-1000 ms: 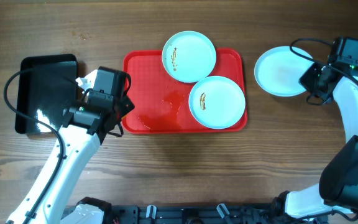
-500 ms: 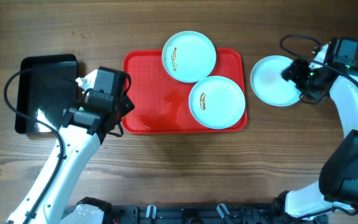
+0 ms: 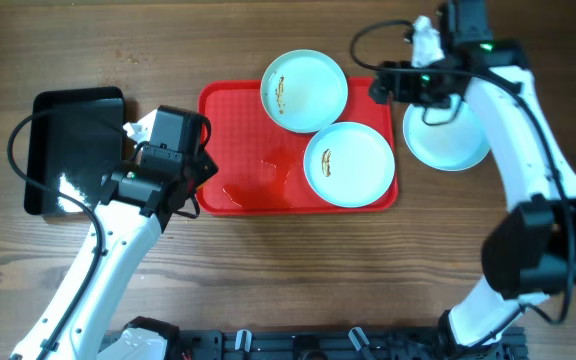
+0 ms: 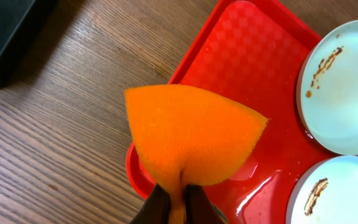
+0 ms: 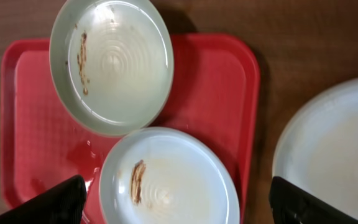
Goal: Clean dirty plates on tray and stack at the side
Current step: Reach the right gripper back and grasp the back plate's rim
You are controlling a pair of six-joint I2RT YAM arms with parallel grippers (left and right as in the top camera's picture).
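The red tray (image 3: 238, 130) holds two smeared plates, one at its far edge (image 3: 304, 91) and one at its near right (image 3: 349, 164). A third plate (image 3: 448, 135), with no smears, lies on the table to the right of the tray. My right gripper (image 3: 380, 88) hovers open over the tray's far right corner. Its wrist view shows both dirty plates (image 5: 114, 65) (image 5: 173, 180) between wide-apart fingers (image 5: 48, 202), with nothing held. My left gripper (image 4: 178, 205) is shut on an orange sponge (image 4: 191, 137), over the tray's left near edge (image 4: 247, 56).
A glossy black bin (image 3: 73, 145) sits at the far left of the wooden table. Wet streaks shine on the tray floor (image 3: 268, 175). The right arm's cable loops above the clean plate.
My right gripper opened, left the clean plate on the table and swung left to the tray's far right corner. The left arm and sponge have not moved.
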